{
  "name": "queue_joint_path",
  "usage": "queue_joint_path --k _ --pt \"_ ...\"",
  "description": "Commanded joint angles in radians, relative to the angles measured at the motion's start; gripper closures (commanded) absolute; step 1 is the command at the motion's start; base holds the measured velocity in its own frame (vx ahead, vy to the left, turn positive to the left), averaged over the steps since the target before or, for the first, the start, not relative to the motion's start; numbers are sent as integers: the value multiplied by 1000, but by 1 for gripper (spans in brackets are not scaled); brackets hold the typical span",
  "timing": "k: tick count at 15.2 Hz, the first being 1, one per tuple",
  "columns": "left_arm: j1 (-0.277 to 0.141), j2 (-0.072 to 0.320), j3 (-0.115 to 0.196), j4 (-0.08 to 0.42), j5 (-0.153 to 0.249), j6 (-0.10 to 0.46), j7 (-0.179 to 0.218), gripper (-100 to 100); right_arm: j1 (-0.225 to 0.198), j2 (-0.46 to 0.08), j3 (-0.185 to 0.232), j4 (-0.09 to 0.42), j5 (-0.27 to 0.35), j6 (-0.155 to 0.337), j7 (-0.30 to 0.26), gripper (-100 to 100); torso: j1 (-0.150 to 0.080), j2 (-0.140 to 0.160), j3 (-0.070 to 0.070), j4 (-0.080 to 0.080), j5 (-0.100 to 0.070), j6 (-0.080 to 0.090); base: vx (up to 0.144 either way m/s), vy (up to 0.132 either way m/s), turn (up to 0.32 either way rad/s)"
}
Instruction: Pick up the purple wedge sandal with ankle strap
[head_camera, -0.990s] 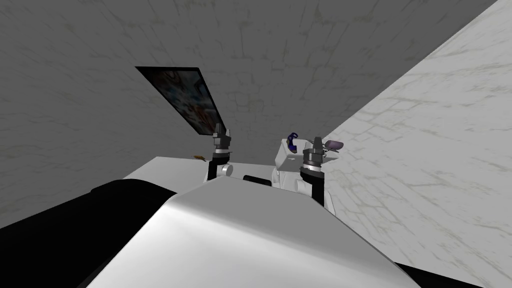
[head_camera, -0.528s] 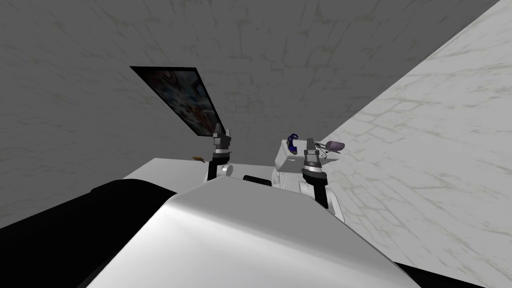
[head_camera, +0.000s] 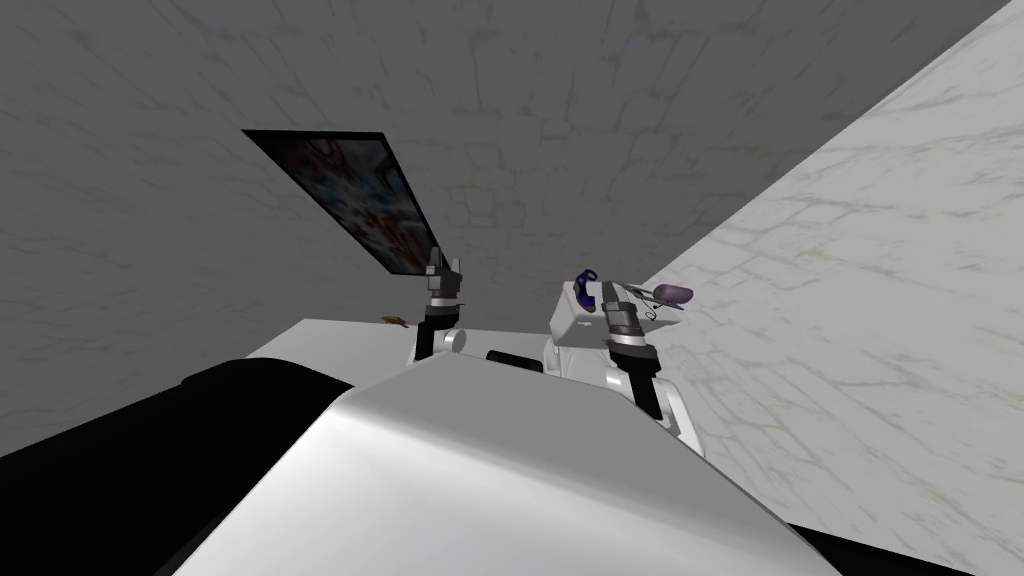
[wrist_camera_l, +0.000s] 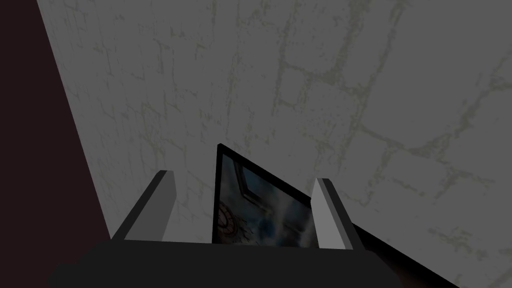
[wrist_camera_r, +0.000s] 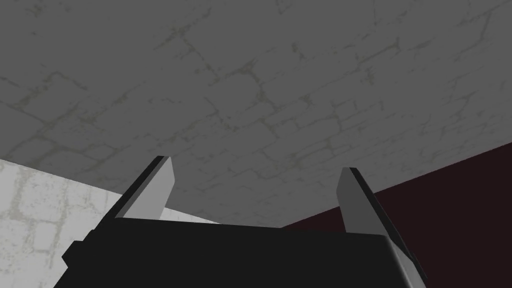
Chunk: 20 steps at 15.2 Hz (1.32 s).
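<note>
Sandal (head_camera: 672, 293) sits on a white box (head_camera: 563, 318) beside my spread right gripper (head_camera: 610, 290); left gripper (wrist_camera_l: 243, 176) is spread too. Reach step, I'd guess, and next means aiming at it.

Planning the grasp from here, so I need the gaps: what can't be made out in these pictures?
Purple sandal, head view: too small to show wedge, strap or how it lies.
Blue thing beside the right claw, head view: too small to name.
Gap between right claw and sandal: head view alone cannot settle depth.
Brown speck on the white surface: too small to name.
</note>
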<state>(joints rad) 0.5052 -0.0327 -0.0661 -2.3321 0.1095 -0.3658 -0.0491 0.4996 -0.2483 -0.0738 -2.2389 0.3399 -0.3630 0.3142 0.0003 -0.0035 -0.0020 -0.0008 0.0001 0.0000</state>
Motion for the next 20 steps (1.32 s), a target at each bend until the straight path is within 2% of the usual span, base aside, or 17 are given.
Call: queue_joint_path --k 1,2,3,6,7,8,9,10,11,12,13,14,15,20 --pt "0 0 0 0 0 0 0 0 3 -13 -5 2 26 2 31 -100 0 0 0 0 0 0 43 11 -15" --pt "0 0 0 0 0 0 0 0 7 -30 -12 3 60 5 66 -100 0 0 0 0 0 0 41 9 -23" --pt "0 0 0 0 0 0 0 0 7 -30 -12 3 60 5 66 -100 0 0 0 0 0 0 42 9 -18" --pt "0 0 0 0 0 0 0 0 16 -64 -26 6 129 11 136 -100 0 0 0 0 0 0 51 8 -16" --pt "0 0 0 0 0 0 0 0 16 -64 -26 6 129 11 140 -100 0 0 0 0 0 0 44 15 -16" --pt "0 0 0 0 0 0 0 0 21 -80 -33 7 165 14 171 -100 0 0 0 0 0 0 52 11 -20" --pt "0 0 0 0 0 0 0 0 21 -80 -33 7 165 14 178 -100 0 0 0 0 0 0 51 11 -17" --pt "0 0 0 0 0 0 0 0 25 -96 -40 9 202 17 208 -100 0 0 0 0 0 0 57 6 -21" --pt "0 0 0 0 0 0 0 0 25 -96 -40 9 202 17 216 -100 0 -1 0 0 0 0 49 5 -19" --pt "0 0 0 0 0 0 0 0 30 -113 -47 10 237 21 245 -100 0 0 0 0 0 0 55 8 -20" --pt "0 0 0 0 0 0 0 0 30 -113 -47 10 239 21 255 -100 0 -1 0 0 0 0 54 9 -16" --pt "0 0 0 0 0 0 0 0 35 -128 -55 12 275 24 284 -100 0 -1 0 0 0 0 52 5 -22" --pt "0 0 0 0 0 0 0 0 35 -128 -55 12 277 24 295 -100 0 -1 0 0 0 0 51 7 -18" --pt "0 0 0 0 0 0 0 0 49 -174 -77 16 385 34 399 -100 0 0 0 0 0 0 53 11 -19"
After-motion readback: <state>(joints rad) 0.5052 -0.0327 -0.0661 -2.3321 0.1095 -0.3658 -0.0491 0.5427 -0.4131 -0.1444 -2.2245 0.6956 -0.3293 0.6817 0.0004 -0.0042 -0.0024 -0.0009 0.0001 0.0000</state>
